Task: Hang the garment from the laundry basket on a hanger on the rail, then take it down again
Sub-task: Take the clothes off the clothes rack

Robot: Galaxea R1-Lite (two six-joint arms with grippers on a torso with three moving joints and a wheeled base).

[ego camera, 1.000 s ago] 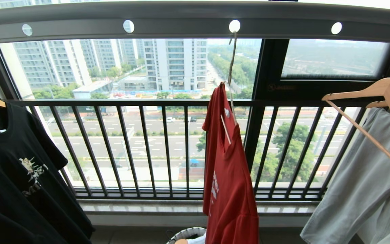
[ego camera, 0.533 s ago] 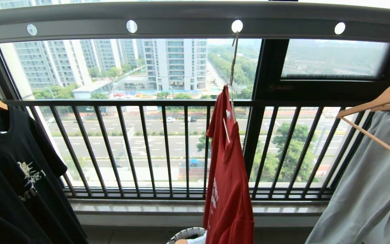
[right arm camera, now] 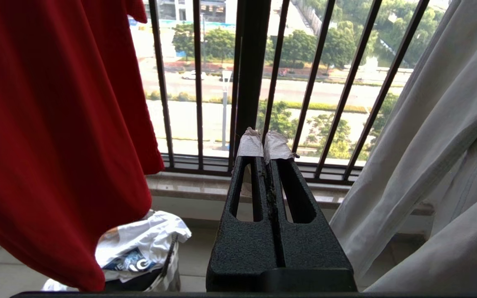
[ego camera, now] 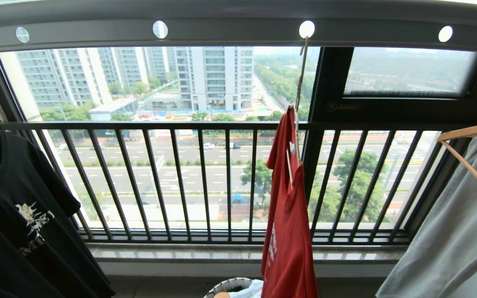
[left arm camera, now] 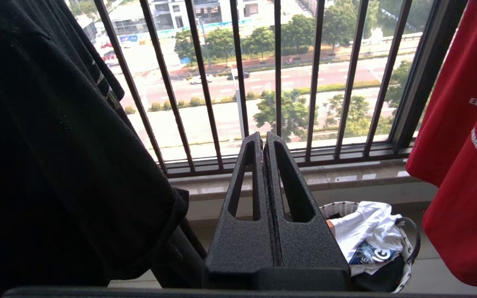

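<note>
Garment: your red T-shirt hangs edge-on from the cream hanger, hooked in a hole of the grey rail
Basket: the laundry basket sits below it
Left gripper: clenched empty, shirt well off to its right
Right gripper: clenched empty, shirt just to its left
</note>
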